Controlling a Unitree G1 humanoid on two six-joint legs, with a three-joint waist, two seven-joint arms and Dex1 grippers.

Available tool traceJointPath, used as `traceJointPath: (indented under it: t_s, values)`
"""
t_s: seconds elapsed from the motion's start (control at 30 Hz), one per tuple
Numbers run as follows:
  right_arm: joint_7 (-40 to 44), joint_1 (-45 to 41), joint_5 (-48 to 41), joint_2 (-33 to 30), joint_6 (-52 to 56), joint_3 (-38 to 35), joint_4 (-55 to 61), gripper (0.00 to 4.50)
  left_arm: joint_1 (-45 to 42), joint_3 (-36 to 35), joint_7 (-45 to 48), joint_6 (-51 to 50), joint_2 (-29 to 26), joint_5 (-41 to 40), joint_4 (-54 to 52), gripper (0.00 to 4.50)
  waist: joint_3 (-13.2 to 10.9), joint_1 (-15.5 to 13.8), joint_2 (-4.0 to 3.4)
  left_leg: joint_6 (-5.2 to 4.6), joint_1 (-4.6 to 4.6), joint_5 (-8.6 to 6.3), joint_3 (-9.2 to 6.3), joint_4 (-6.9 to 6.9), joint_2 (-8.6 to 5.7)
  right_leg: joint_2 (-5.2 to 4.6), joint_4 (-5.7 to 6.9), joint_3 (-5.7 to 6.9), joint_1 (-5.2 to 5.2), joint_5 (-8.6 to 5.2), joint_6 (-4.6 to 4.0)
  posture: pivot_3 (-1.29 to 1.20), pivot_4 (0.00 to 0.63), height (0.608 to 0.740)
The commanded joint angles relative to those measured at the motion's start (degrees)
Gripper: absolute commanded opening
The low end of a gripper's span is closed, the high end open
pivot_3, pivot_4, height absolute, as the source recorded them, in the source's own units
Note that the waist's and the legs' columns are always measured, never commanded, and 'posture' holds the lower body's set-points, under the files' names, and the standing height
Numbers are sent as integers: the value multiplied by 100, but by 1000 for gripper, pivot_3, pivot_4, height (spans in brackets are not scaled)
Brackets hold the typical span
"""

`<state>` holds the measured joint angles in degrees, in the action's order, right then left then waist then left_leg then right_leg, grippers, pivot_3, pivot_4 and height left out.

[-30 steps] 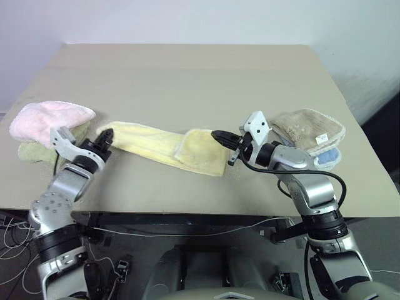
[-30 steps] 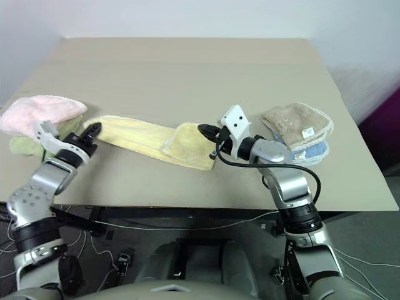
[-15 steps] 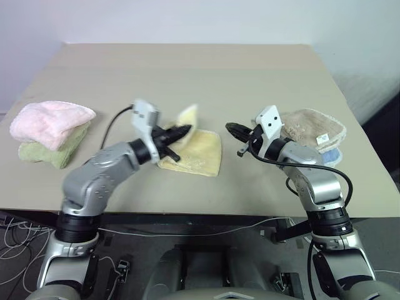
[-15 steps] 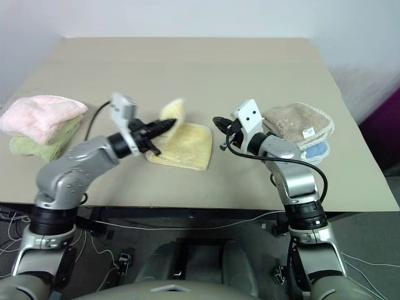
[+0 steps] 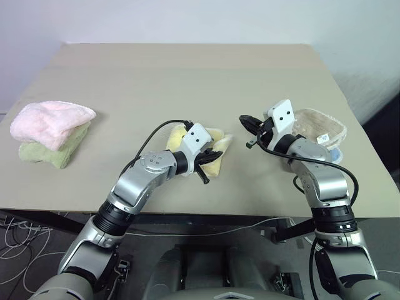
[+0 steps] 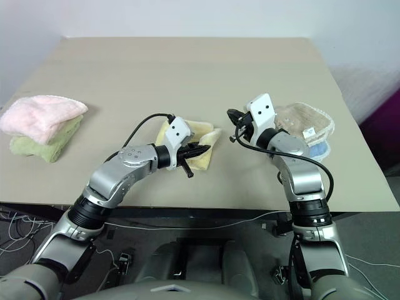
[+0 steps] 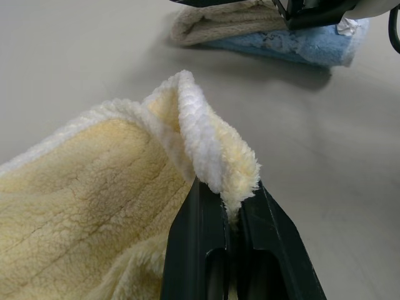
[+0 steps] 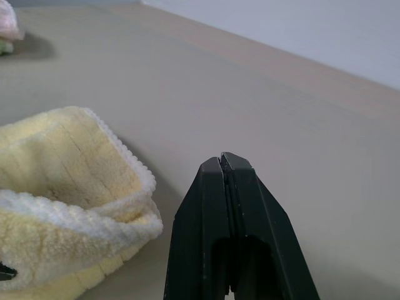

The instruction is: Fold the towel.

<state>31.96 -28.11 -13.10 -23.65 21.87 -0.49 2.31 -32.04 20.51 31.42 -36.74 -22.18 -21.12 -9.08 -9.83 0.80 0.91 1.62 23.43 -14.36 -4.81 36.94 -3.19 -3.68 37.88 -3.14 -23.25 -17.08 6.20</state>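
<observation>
The pale yellow towel (image 5: 214, 134) lies doubled over in a small bundle near the middle of the table's front half. My left gripper (image 5: 215, 154) reaches in from the left and is shut on the towel's cream hem; the left wrist view has that hem (image 7: 200, 144) pinched between the black fingers (image 7: 194, 231), raised a little above the tabletop. My right gripper (image 5: 242, 118) hovers just right of the bundle, shut, holding nothing. In the right wrist view its closed fingers (image 8: 212, 212) point past the towel (image 8: 62, 156) without touching it.
A pink towel (image 5: 50, 120) sits on a green one (image 5: 53, 152) at the table's left edge. A tan towel (image 5: 319, 127) on a blue one (image 7: 300, 47) lies at the right, close behind my right arm. The table's front edge (image 5: 206, 212) runs just below the bundle.
My left gripper has swept from far left to the right, carrying the towel's left end over onto the rest. The right gripper drew back to the right, away from the towel.
</observation>
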Motion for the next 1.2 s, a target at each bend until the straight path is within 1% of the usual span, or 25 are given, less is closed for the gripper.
traceJointPath:
  t_s: [0.03, 0.2, 0.27, 0.37, 0.47, 0.53, 0.6, 0.63, 0.7, 0.77, 0.87, 0.97, 1.0, 1.07, 1.2]
  values:
    - [-16, -26, -19, -65, -120, -130, 253, 0, 54, -334, 183, 53, 54, -117, -233, 1086, 0, 1, 0, 0, 0, 0, 0, 0, 0, 0, 0, 0, 0, 0, 0, 0, 150, 740]
    - [21, -65, -5, -69, -130, -91, 218, 0, 149, -728, 389, -149, 40, -446, -518, 2798, 0, 0, 0, 0, 0, 0, -1, 1, 0, -1, 0, 0, 0, 0, 0, 0, 150, 740]
    - [58, -72, -17, -74, -121, -78, 222, 0, 201, -856, 502, -277, -103, -534, -673, 3426, 0, 7, -1, 0, 0, 0, -1, 1, 1, 0, 0, 0, 0, 0, 0, 0, 150, 740]
    - [175, -69, -100, -75, -63, -70, 287, 0, 387, -1215, 858, -446, -368, -936, -1003, 4387, -1, 17, -2, 0, 0, 0, -1, 0, 1, 0, 1, 0, -1, 0, 0, 0, 150, 740]
    - [319, -69, -230, -56, 59, -58, 380, 0, 479, -1607, 855, -421, -576, -991, -1006, 4387, -2, 11, -4, 0, 0, 0, -2, 0, 2, 0, 1, 0, -1, 0, 0, 0, 150, 740]
    - [408, -73, -328, -30, 160, -19, 462, 0, 453, -1897, 711, -325, -576, -967, -782, 4387, -2, 2, -4, 0, 0, 0, -2, 3, 2, 0, 1, 1, 0, 0, 0, 0, 150, 740]
    - [484, -84, -434, 37, 303, 61, 553, 0, 372, -2044, 518, -152, -526, -779, -464, 3988, -2, -5, -4, 0, 0, 0, -2, 4, 1, -1, 1, 2, 2, 0, 0, 0, 150, 740]
    - [518, -91, -481, 97, 386, 141, 593, 0, 346, -1961, 496, 64, -560, -543, -308, 3787, -2, -5, -4, -1, 0, 0, -2, 5, 1, -1, 1, 2, 2, 0, 0, 0, 150, 740]
    - [531, -137, -524, 281, 558, 370, 581, 0, 253, -1828, 412, 504, -491, -147, 121, 3089, -2, -4, -4, 0, -1, 0, -2, 5, 1, 0, 1, 3, 2, 0, 0, 0, 150, 740]
    - [529, -200, -548, 458, 690, 524, 486, 0, 157, -1745, 437, 738, -362, 19, 489, 2381, -2, -3, -3, 0, -1, 0, -2, 4, 1, 0, 1, 3, 1, 0, 0, 0, 150, 740]
    - [530, -263, -481, 695, 840, 736, 110, 0, 70, -1500, 701, 1043, -254, 243, 932, 1377, -2, -1, -3, 0, 1, 0, -2, 4, 0, -1, 2, 3, -1, 0, 0, 0, 150, 740]
    - [501, -201, -264, 786, 900, 1002, -360, 0, 151, -1177, 1072, 1169, -329, 458, 1219, 240, -2, -4, -3, 0, 0, 0, -2, 3, 0, 0, 2, 4, -1, 0, 0, 0, 150, 740]
    - [459, -181, -207, 813, 926, 1060, -510, 0, 203, -1074, 1183, 1200, -382, 543, 1280, 24, -2, 1, -4, 0, 1, 0, -2, 3, 0, -1, 2, 4, -2, 0, 0, 0, 150, 740]
    - [437, -104, -58, 820, 866, 1193, -729, 0, 298, -887, 1275, 1276, -490, 789, 1429, 24, -3, 7, -4, 0, 1, 0, -2, 3, -1, -1, 2, 3, -3, 0, 0, 0, 150, 740]
    - [493, 64, 33, 814, 816, 1307, -778, 0, 376, -776, 1220, 1422, -587, 1164, 1729, 24, 0, 7, -4, 0, 0, 0, -2, 2, 0, -1, 4, 3, -5, 0, 0, 0, 150, 740]
